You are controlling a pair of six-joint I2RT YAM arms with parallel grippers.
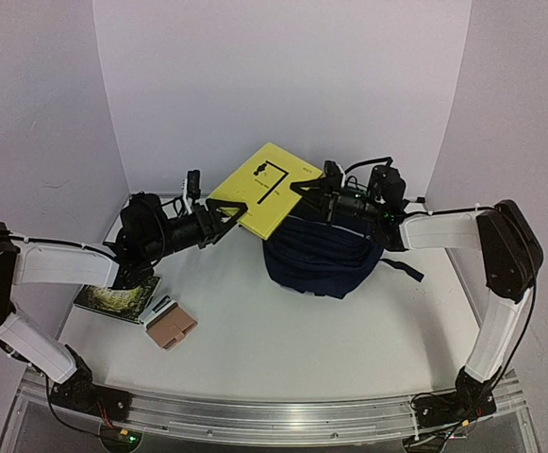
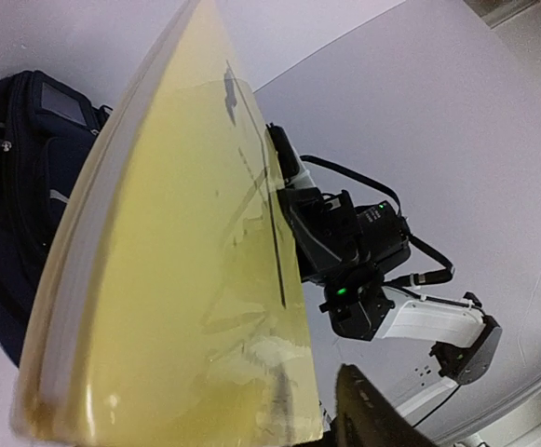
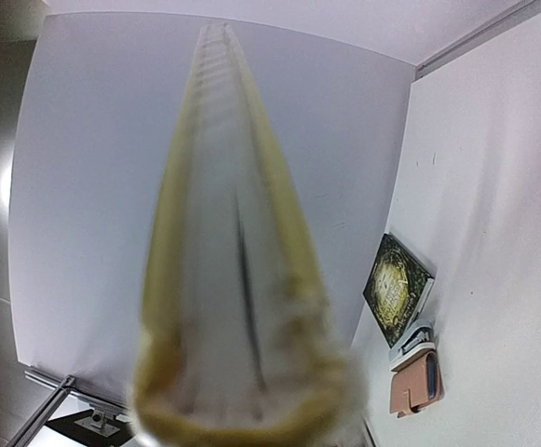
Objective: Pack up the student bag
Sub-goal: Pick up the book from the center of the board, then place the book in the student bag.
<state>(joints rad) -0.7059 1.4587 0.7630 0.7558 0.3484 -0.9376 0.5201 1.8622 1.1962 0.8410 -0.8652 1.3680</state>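
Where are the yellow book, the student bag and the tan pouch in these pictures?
yellow book (image 1: 262, 193): top external view, middle of its cover.
student bag (image 1: 319, 260): top external view, navy front fabric.
tan pouch (image 1: 172, 328): top external view, its top face.

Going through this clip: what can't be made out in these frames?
Opening of the student bag: top view, hidden under the yellow book.
Fingers of the right gripper: right wrist view, the blurred book edge fills the frame.
Contact of the left gripper with the book: top view too small; left wrist view cuts it off at the bottom.
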